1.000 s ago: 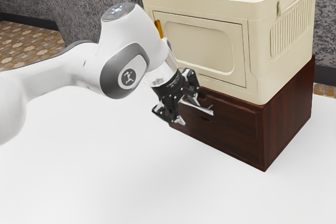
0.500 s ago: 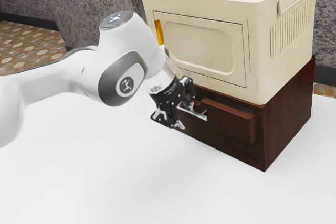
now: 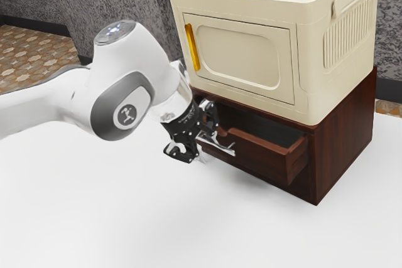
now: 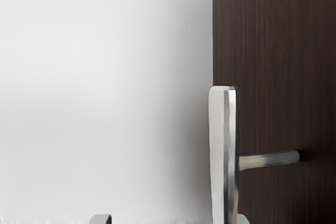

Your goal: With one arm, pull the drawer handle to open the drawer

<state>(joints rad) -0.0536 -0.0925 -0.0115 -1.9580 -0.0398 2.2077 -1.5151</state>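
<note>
In the exterior view, my gripper [image 3: 210,145] is tilted down at the silver drawer handle [image 3: 221,147], its two fingers standing apart. The dark wooden drawer [image 3: 262,158] is partly pulled out of its cabinet [image 3: 344,136], its dark inside visible from above. In the wrist view, the gripper [image 4: 171,219] has one fingertip at each side of the lower edge. The handle [image 4: 224,156] lies close to one fingertip, which shows on its drawer side; a wide gap separates it from the other. The brown drawer front [image 4: 278,66] is behind the handle.
A cream box-shaped appliance [image 3: 245,58] with a yellow handle [image 3: 192,47] stands on top of the cabinet. The white surface [image 3: 157,218] spreads around the cabinet's base. A grey textured wall [image 3: 107,4] rises behind.
The upper drawer has gone from shut to partly open. My gripper and the handle have moved away from the cabinet, toward the exterior view's lower left.
</note>
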